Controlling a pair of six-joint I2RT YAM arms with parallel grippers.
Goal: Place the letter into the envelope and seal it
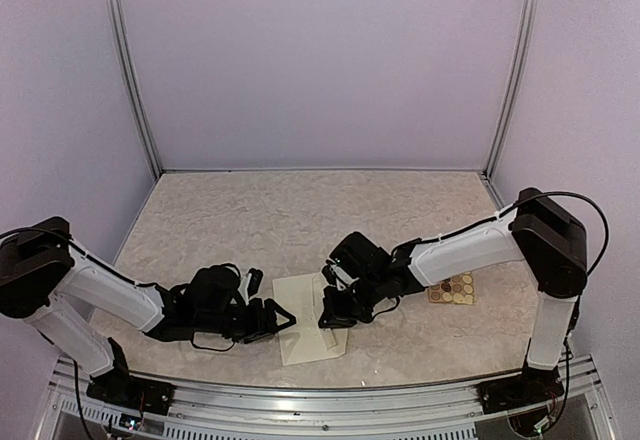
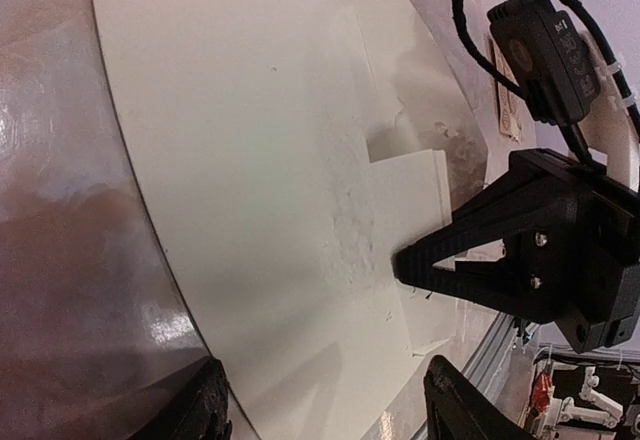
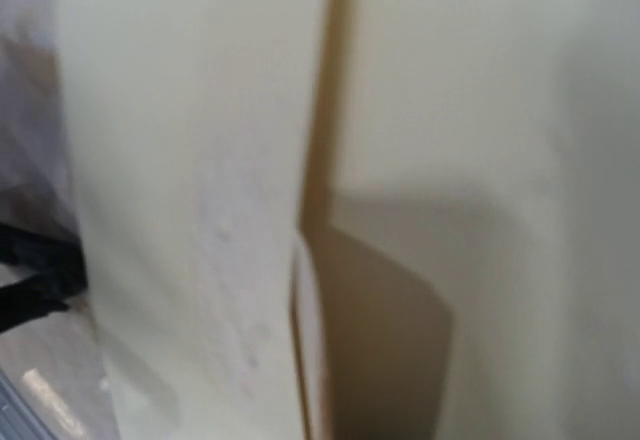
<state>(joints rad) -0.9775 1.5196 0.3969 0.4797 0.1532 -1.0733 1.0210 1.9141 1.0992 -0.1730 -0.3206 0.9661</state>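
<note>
Envelope (image 1: 303, 338) near front rail (image 1: 330, 401), left gripper (image 1: 285, 321) at its left edge

Overhead view faces the table (image 1: 300, 210); both wrist views hug the envelope (image 2: 250, 160)

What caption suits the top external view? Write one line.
Left end effector open beside the envelope, right end effector shut over it, sticker sheet off to the right.

text: none legible | small white marking on black camera housing (image 2: 548, 40): too blurred to read
</note>
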